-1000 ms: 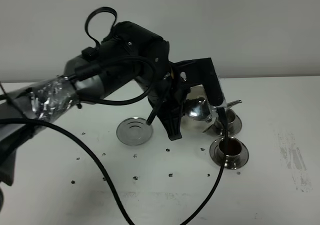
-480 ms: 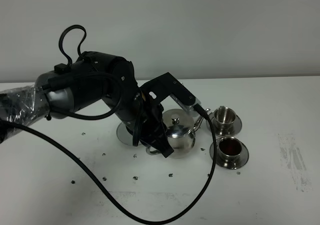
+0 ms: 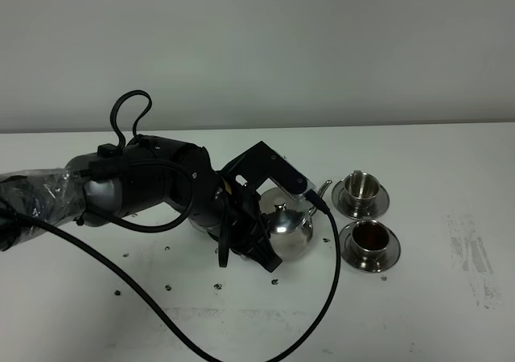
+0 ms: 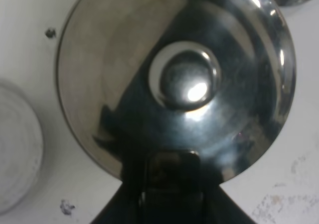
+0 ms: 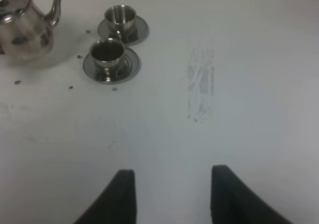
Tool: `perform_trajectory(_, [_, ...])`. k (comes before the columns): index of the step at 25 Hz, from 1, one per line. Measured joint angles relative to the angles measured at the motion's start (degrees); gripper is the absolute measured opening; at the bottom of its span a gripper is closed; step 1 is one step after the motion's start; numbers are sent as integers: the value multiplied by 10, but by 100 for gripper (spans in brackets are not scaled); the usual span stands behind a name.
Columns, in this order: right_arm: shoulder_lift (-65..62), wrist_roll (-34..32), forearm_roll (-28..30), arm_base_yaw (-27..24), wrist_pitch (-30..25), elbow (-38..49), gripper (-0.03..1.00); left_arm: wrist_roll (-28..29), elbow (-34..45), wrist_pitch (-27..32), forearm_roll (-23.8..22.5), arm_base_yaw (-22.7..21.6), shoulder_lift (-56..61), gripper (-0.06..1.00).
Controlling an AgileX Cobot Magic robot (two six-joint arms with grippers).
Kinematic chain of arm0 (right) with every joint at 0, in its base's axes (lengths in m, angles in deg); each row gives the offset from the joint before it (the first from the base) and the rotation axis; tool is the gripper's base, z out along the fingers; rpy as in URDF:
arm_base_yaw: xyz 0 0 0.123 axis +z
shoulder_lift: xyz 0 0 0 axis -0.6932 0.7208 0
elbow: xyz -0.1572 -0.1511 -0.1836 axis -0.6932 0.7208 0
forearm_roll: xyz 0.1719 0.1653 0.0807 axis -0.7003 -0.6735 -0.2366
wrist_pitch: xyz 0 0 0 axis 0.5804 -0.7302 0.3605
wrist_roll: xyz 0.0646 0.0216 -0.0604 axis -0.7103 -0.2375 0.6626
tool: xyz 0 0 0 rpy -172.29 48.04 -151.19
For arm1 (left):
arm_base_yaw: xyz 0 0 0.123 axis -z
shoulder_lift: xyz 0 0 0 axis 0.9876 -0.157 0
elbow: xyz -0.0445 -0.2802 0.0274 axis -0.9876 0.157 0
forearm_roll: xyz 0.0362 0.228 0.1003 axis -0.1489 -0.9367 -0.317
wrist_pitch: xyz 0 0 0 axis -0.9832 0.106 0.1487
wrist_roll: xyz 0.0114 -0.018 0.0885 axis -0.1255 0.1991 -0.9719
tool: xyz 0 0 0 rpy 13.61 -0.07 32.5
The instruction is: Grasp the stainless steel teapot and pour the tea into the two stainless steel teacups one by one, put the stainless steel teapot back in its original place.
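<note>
Steel shines in the middle of your white table [image 3: 451, 161]. The stainless steel teapot [image 3: 290, 227] stands upright there, low down, with its lid [image 3: 280, 215] on. You cannot tell from these views if its bottom touches the table. Its thin spout [image 3: 323, 191] points toward the far cup [image 3: 362, 187].

Your left gripper [image 3: 259, 246] is clamped tight on the teapot's handle [image 4: 172, 164], on the side away from the cups. In the left wrist view you look straight down on the round top and its knob [image 4: 187, 82]. The dark gripper bites the handle at the teapot's edge.

The near cup [image 3: 368, 248] sits on the near saucer [image 3: 393, 254]. It has reddish-brown tea [image 3: 369, 232] in it. The far cup sits on the far saucer [image 3: 385, 202], right behind the near one. The two saucers almost touch. The far cup looks empty. Both cups are just beside the teapot, on the right side of the high view.

A pale round thing [image 4: 15, 159] lies just beside the teapot in the left wrist view. It is too blurry to name.

Your right gripper [image 5: 172, 194] hangs over bare table, well apart from the cups. Its two fingers stand apart, and nothing is between them. A black cable [image 3: 334, 273] loops across the table in front of the teapot.
</note>
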Motion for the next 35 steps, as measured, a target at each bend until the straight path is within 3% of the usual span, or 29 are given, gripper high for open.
perform_trajectory(20, [0,0,0,0,0,0,34,0,2,7,-2,0,7,22])
perform_trajectory(29, [0,0,0,0,0,0,34,1,-130,96,-51,-16,0,22])
perform_trajectory(35, [0,0,0,0,0,0,34,1,-271,151,-74,-26,-69,22])
